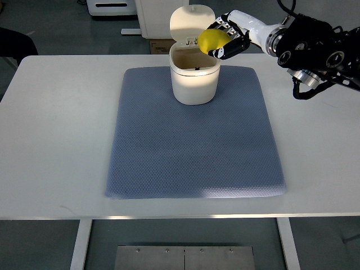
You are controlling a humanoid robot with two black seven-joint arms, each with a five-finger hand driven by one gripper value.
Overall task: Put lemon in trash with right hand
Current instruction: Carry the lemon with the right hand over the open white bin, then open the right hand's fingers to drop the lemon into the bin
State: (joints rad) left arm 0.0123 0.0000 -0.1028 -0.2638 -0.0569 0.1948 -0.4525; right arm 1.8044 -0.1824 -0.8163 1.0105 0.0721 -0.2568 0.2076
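- One white table [50,140] is seen filling most of the top view, with its metal legs showing below the near edge.
- One blue-grey mat [191,152] is laid flat on the table, with slightly rounded corners and a fine woven texture; its far edge runs behind the bin.
- One robot arm is seen, entering from the picture's right edge: a black, jointed forearm with cables, followed by a white wrist section, stretched to the left above the far side of the table.
- One cream-white trash bin [194,81] is stood upright on the far part of the mat; its interior is exposed, and a small dark mark is visible inside near the rim, too small to be read.
- One round lid [188,22] is seen tilted up and back behind the bin's opening, hinged at the far rim.
- The right hand [228,39] is held just beside the raised lid, over the bin's right rim, with its black-and-white fingers [233,48] curled closed around the lemon.
- One yellow lemon [211,39] is gripped in that hand, above the right edge of the bin's opening and not yet inside it.
- No brand, label or legible writing is made out on the bin, the mat or the arm.
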